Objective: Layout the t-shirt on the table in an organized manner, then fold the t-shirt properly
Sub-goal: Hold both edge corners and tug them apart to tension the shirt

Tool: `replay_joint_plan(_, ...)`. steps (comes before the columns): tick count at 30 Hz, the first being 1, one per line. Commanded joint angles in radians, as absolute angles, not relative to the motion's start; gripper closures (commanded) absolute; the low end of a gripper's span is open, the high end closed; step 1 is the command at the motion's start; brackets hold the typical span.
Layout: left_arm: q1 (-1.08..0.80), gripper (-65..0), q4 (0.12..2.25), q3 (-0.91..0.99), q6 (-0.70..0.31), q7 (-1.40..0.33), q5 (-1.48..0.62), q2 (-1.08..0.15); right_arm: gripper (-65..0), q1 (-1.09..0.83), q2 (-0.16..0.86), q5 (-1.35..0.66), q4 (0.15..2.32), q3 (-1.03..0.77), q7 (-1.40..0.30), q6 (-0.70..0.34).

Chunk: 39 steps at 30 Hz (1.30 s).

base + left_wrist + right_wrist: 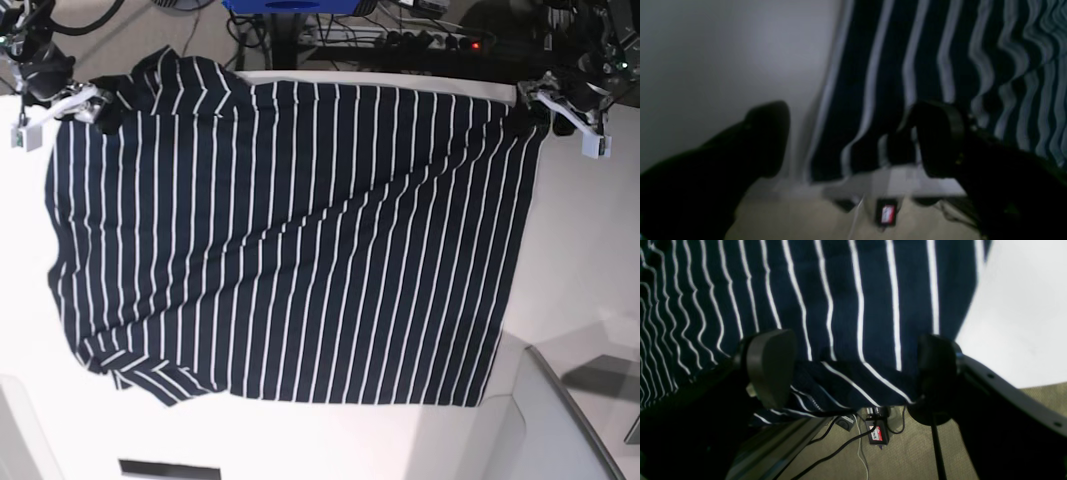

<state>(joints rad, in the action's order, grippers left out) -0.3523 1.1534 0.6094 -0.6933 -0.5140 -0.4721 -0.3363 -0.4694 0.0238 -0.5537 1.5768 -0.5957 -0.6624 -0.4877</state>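
Across the table, the t-shirt is spread flat.
Left gripper and right gripper are released at its far corners; remaining wrinkles should be smoothed before folding is begun.

Shirt spread on counter
The dark striped shirt lies flat on the white counter, one sleeve folded under.
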Motion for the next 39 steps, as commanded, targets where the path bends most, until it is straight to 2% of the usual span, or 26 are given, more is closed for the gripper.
replay_joint_plan(1,-0.357,-57.3,1.142,0.607,-0.698,-0.532,-0.464,-0.354,-52.4,-0.475,0.035,-0.568,1.589,-0.602,-0.648,-0.493)
replay_joint_plan(6,-0.351,-57.1,1.099,0.601,-0.698,-0.530,-0.464,-0.352,-52.4,-0.476,0.035,-0.568,1.589,-0.604,-0.648,-0.493)
replay_joint_plan(11,-0.360,-56.9,1.093,0.510,-0.698,-0.530,-0.463,-0.348,-52.4,-0.475,0.035,-0.568,1.589,-0.604,-0.645,-0.493)
replay_joint_plan(16,-0.358,-56.9,1.073,0.467,-0.698,-0.530,-0.460,-0.305,-52.4,-0.473,0.033,-0.572,1.589,-0.615,-0.641,-0.493)
replay_joint_plan(20,-0.354,-56.3,1.047,0.469,-0.698,-0.530,-0.460,-0.295,-53.0,-0.447,-0.002,-0.578,1.575,-0.730,-0.641,-0.501)
replay_joint_plan(22,-0.352,-49.5,1.038,0.469,-0.698,-0.530,-0.460,-0.300,-53.0,-0.421,-0.007,-0.578,1.537,-0.791,-0.644,-0.503)
replay_joint_plan(24,-0.352,-36.5,1.036,0.473,-0.698,-0.530,-0.460,-0.300,-53.1,-0.397,-0.005,-0.576,1.477,-0.834,-0.647,-0.522)
replay_joint_plan(27,-0.352,-13.3,1.036,0.475,-0.698,-0.530,-0.460,-0.302,-53.1,-0.372,0.008,-0.568,1.389,-0.866,-0.650,-0.627)
replay_joint_plan(29,-0.351,-0.7,1.036,0.475,-0.698,-0.530,-0.460,-0.302,-52.7,-0.369,0.019,-0.568,1.351,-0.868,-0.651,-0.657)
replay_joint_plan(39,-0.351,0.0,1.041,0.475,-0.698,-0.530,-0.460,-0.302,-52.2,-0.374,0.008,-0.570,1.353,-0.868,-0.786,-0.698)
